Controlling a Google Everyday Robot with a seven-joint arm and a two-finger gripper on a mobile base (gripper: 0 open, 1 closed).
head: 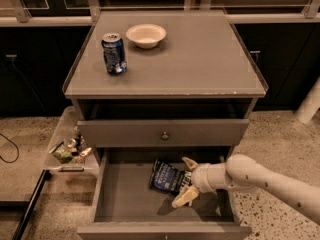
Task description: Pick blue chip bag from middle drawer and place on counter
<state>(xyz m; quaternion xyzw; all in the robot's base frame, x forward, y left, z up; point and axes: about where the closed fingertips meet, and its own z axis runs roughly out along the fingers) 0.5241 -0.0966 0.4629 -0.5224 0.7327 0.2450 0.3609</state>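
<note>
The blue chip bag (pixel 167 178) lies on the floor of the open middle drawer (pixel 125 199), near its back middle. My gripper (pixel 185 180) reaches in from the right on a white arm. Its fingers (pixel 184 197) are spread open on either side of the bag's right end, one finger behind it and one in front. The bag rests on the drawer floor. The counter (pixel 200 59) is the grey top of the cabinet above.
A blue and silver soda can (pixel 114 53) and a white bowl (pixel 145 35) stand on the counter's back left. The drawer front with a round knob (pixel 164 135) is above the open drawer. A clear bin of small items (pixel 70 149) sits left of the cabinet.
</note>
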